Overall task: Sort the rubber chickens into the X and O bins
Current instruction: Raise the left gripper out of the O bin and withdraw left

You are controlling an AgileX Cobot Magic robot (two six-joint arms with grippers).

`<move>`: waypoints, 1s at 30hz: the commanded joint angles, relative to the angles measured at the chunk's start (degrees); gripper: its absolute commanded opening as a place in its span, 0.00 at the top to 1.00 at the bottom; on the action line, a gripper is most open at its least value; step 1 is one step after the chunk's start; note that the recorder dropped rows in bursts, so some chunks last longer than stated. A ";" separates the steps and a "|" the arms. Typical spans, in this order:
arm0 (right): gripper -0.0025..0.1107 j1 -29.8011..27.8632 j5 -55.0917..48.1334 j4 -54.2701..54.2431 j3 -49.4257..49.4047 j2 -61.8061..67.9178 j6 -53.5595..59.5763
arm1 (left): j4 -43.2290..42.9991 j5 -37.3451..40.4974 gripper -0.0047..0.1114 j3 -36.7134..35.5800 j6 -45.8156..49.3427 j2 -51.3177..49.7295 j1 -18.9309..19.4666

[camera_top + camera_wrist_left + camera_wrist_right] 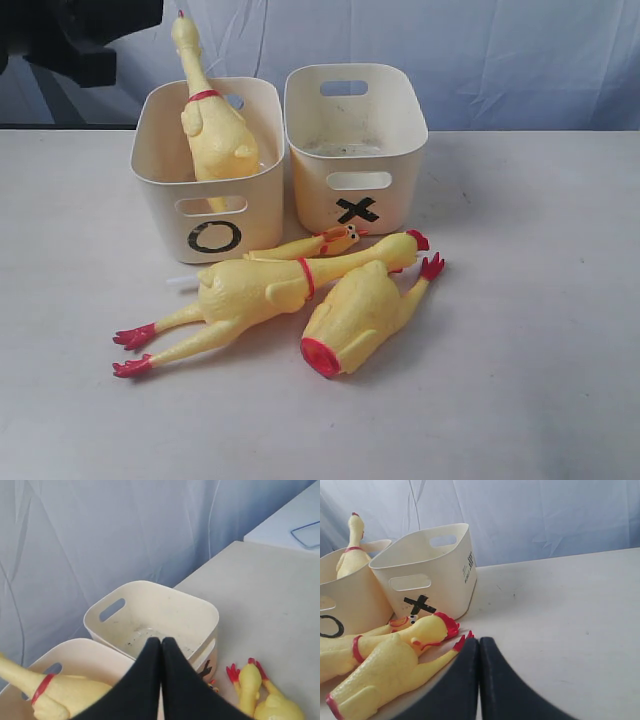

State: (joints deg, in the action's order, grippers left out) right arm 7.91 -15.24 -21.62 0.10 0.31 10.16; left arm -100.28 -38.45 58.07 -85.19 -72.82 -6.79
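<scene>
The O bin (160, 205) stands at the back left with one long rubber chicken (215, 125) upright in it, its red neck band showing. To its right the X bin (400, 160) holds no chicken. In front of the bins lie the second long chicken (250, 292), the small thin one (312, 244) and the headless stubby one (358, 315). My left gripper (161, 641) is shut and holds nothing, high over the bins' rims (150, 587). Well above the table, my right gripper (479, 641) is shut and holds nothing, away from the chickens.
A wrinkled pale blue cloth hangs behind the white table (530, 330). A dark arm part (70, 35) shows at the top left of the exterior view. Another light surface with a clear flat thing (307, 534) stands beyond the table.
</scene>
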 commanded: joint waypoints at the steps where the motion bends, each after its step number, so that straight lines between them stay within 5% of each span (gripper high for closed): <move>1: 0.99 0.14 0.55 -0.17 -0.10 -0.31 0.10 | 0.33 5.65 0.96 -2.23 -0.35 0.91 -0.25; 11: 0.99 0.14 0.41 -0.17 -0.10 -0.31 0.10 | 0.33 30.68 0.96 -2.33 -9.29 2.45 -0.25; 20: 0.99 0.14 0.41 -0.17 -0.10 -0.31 0.10 | 0.33 39.86 0.96 -7.27 -8.73 5.81 -0.25; 24: 0.99 0.14 0.41 -0.17 -0.10 -0.31 0.10 | 0.33 38.45 0.96 -12.26 -8.73 7.63 -0.25; 30: 0.99 0.14 0.41 -0.17 -0.10 -0.31 0.10 | 0.33 26.58 0.96 -15.80 -11.29 8.14 -0.25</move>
State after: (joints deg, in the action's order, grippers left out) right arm 7.91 -15.24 -21.62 0.10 0.31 10.16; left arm -100.25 -7.06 43.50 -94.56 -65.25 -6.79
